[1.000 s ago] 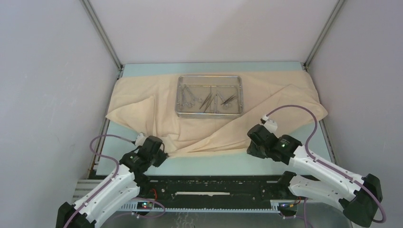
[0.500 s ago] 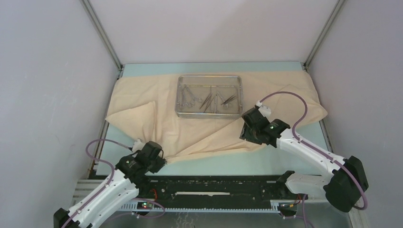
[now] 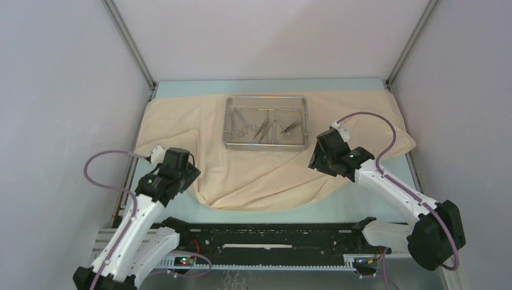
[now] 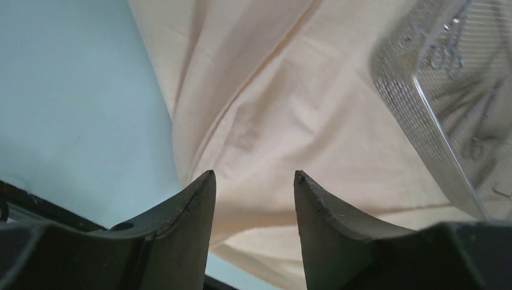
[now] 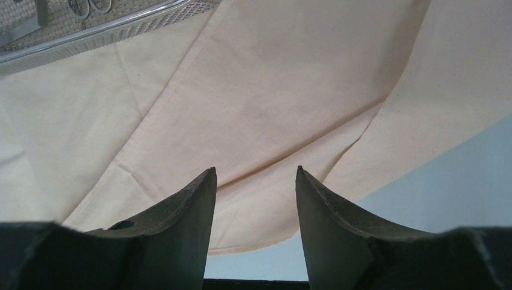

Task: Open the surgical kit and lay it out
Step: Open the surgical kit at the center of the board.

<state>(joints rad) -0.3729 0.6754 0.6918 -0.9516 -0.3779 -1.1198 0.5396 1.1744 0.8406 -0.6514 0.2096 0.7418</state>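
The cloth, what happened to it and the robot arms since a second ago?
The left end effector opened, let go of the cloth at its near edge and moved up and farther in. The right end effector opened wider and moved farther in, towards the tray. The cloth's near flap settled flatter. The tray and its instruments stayed put.

Bright, even, diffuse light; shadows under cloth (image 3: pixel 265 181) folds faint and soft. Wrist views slightly soft; mild glare on mesh tray (image 4: pixel 422 84).

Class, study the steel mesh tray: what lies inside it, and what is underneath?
Inside the mesh tray lie steel instruments, some ring-handled; their count is unclear. Underneath is the beige cloth; the part beneath the tray is covered.
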